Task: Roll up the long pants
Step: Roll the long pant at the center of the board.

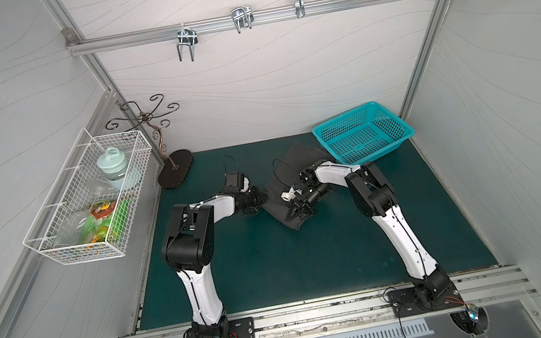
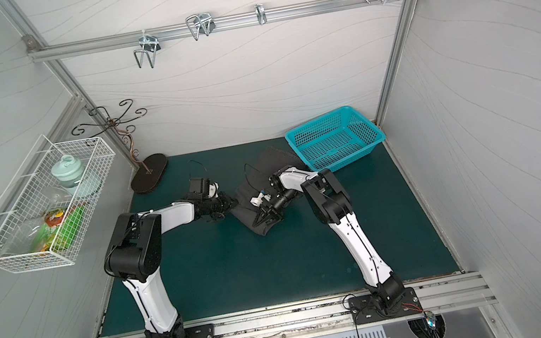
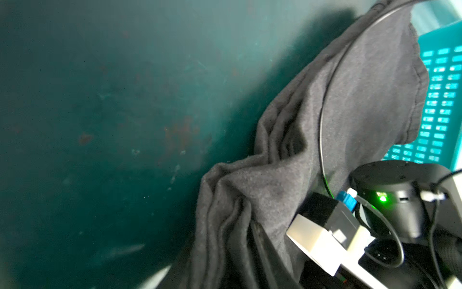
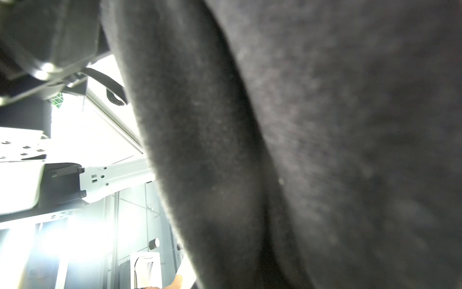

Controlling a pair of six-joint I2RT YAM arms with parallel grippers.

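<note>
Green mat bears long pants beneath right tool

Grey walls, aluminium rail with hooks, green mat, white wire basket

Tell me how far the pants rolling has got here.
Done: the pants lie folded into a narrow strip on the mat. In hand: the right end effector seems to pinch the near end; the left end effector meets its side edge. Remaining: no roll shows yet, so seemingly most of the rolling.
</note>
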